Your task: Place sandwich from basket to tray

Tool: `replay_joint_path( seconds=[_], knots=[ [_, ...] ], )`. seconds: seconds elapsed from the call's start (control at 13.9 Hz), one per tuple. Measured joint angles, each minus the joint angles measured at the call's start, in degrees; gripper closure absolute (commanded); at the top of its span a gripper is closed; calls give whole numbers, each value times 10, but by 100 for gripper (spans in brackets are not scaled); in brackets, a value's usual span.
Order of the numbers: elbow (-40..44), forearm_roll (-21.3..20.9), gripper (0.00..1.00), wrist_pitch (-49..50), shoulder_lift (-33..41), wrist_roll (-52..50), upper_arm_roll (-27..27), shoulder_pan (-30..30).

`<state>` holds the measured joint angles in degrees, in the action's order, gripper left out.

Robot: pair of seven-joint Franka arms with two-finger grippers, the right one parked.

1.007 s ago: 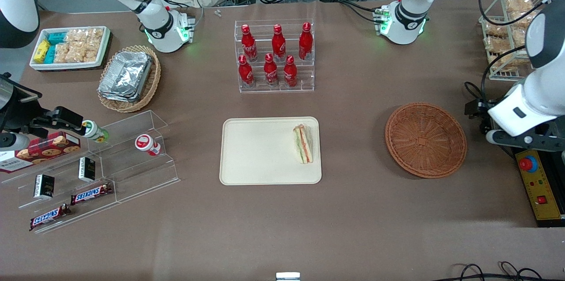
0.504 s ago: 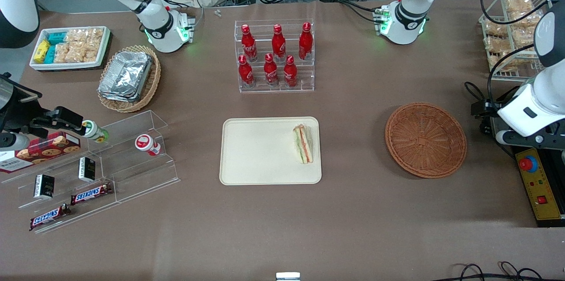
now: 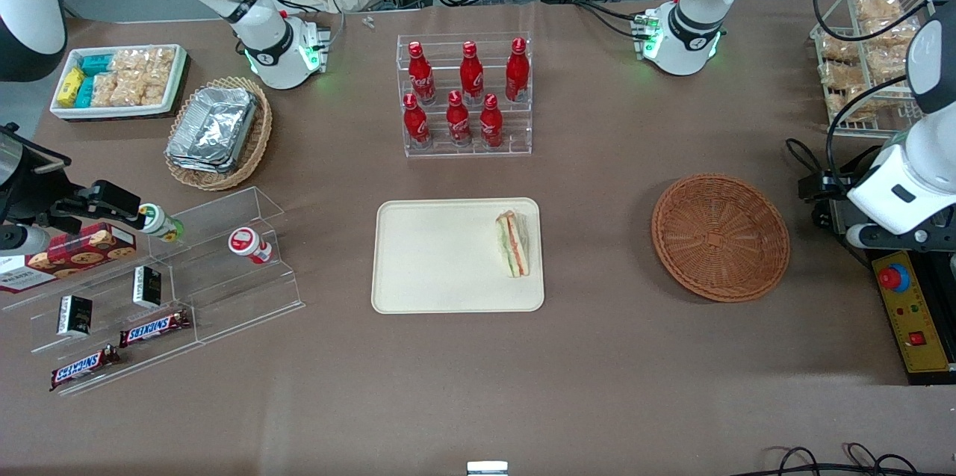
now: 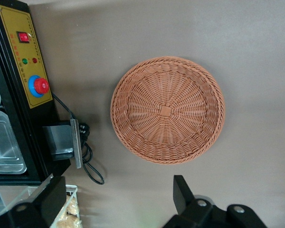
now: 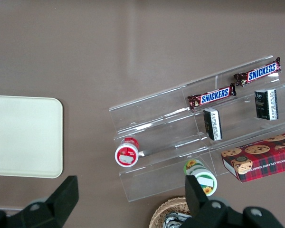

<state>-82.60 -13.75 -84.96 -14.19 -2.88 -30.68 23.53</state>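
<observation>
The basket (image 3: 721,237) holds nothing; the tray (image 3: 433,259) carries the sandwich (image 3: 513,243), a white wedge with green, orange and red layers, at its basket-side edge. My gripper (image 4: 118,209) hangs above the tabletop beside the basket, fingers spread apart, holding nothing.

My gripper (image 4: 116,209) hangs with its fingers spread wide, above the table's edge at the working arm's end. Below it, the basket (image 4: 167,110) sits apart from it with open table all round. Close beside it stand the black control box (image 4: 23,61) and its cable (image 4: 88,156), crowding that side.
</observation>
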Motion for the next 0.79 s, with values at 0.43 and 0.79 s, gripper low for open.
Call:
replay_joint_path(
  seconds=[0.43, 0.79],
  knots=[
    [7, 58, 0, -39, -1, -4, 141, -107],
    [4, 77, 0, -90, -15, -48, 213, -189]
  ],
)
